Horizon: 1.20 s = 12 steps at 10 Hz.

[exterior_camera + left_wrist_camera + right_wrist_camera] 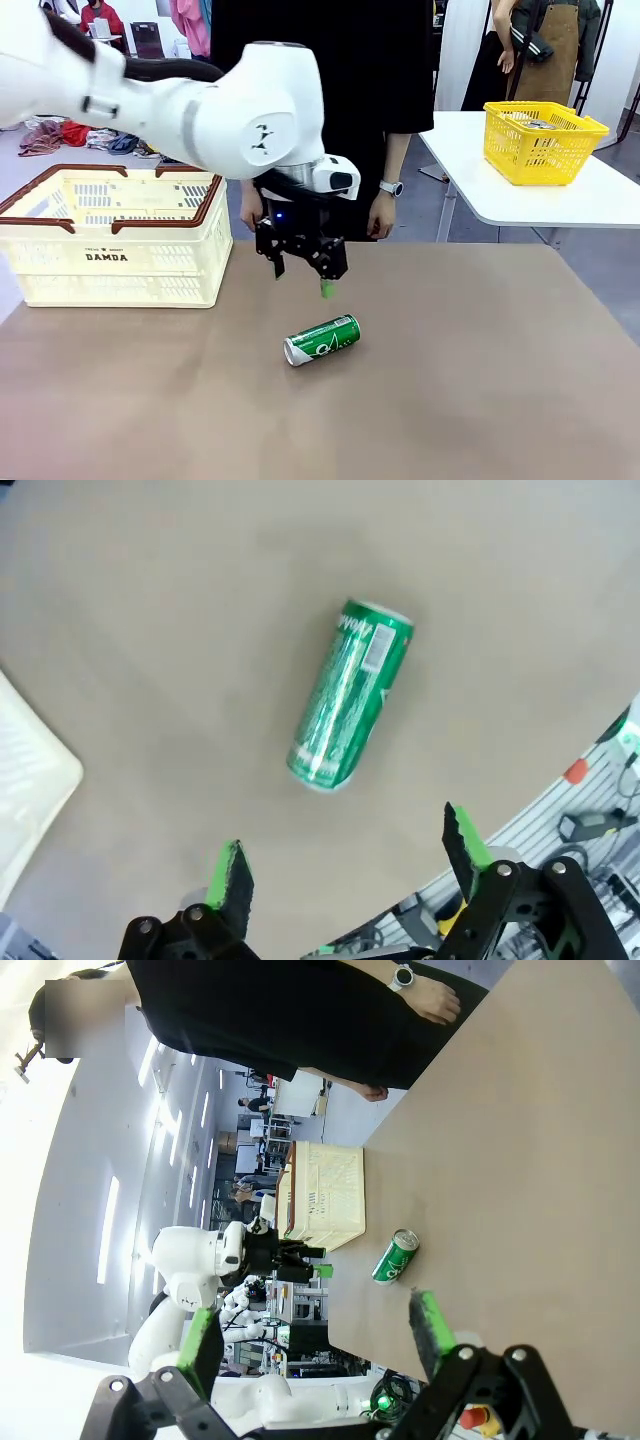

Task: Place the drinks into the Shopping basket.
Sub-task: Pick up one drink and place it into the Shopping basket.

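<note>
A green drink can with white markings lies on its side near the middle of the brown table. My left gripper hangs open just above and behind it, with nothing between the fingers. In the left wrist view the can lies ahead of the open left gripper. The cream Shopping basket with a brown rim stands at the table's left. My right gripper is open and holds nothing, far from the can and the basket.
A person in black stands at the far edge, hands hanging by the table. A yellow mesh basket sits on a separate white table at the back right. A corner of the cream basket shows at the left of the left wrist view.
</note>
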{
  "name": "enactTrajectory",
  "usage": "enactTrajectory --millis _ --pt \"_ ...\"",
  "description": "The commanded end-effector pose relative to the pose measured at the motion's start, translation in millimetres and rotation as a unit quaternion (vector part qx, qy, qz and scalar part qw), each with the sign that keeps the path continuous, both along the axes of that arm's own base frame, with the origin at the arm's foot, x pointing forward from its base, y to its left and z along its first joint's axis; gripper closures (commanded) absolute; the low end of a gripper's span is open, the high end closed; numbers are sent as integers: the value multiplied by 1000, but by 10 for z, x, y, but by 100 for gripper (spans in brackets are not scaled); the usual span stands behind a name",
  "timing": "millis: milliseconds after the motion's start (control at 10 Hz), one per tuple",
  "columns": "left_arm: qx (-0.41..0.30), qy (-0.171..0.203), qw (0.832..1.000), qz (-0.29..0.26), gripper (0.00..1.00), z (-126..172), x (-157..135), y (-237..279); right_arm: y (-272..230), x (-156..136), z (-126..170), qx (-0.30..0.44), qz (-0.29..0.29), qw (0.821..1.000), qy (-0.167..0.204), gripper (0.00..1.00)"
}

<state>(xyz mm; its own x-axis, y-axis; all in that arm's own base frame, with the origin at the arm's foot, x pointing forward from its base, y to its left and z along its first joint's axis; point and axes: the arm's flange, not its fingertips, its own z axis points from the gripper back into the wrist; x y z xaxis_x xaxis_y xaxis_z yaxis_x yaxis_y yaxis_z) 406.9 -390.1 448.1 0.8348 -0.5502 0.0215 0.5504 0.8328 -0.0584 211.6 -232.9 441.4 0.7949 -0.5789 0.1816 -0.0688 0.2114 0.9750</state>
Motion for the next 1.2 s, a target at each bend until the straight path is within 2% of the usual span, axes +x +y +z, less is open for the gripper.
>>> enactTrajectory --millis 0,200,300,400,500,600,700,800,900,1100 --pt "-5 -10 1000 -10 0 36 -92 136 -9 29 30 3 -3 1000 -18 0" --pt "-5 -10 1000 -10 0 36 -92 136 -9 29 30 3 -3 1000 -18 0" --pt "-1 0 1000 -3 0 3 19 -28 -9 29 30 3 -3 1000 -18 0" --pt "-44 -18 980 -192 0 6 -49 -107 -9 29 30 3 -3 1000 -18 0" --pt "-72 -44 938 -336 0 -20 -90 -125 -9 29 30 3 -3 1000 -18 0" --pt "-127 -67 906 -398 0 -32 -115 -133 -9 29 30 3 -3 1000 -18 0" --pt "-131 -113 913 -369 0 -53 -103 -154 -9 29 30 3 -3 1000 -18 0" --pt "-142 -130 900 -391 0 -72 -138 -165 -9 29 30 3 -3 1000 -18 0" --pt "-60 -92 948 -297 0 43 -87 -355 -9 29 30 3 -3 1000 -18 0" --pt "-60 -92 948 -297 0 43 -87 -355 -9 29 30 3 -3 1000 -18 0"
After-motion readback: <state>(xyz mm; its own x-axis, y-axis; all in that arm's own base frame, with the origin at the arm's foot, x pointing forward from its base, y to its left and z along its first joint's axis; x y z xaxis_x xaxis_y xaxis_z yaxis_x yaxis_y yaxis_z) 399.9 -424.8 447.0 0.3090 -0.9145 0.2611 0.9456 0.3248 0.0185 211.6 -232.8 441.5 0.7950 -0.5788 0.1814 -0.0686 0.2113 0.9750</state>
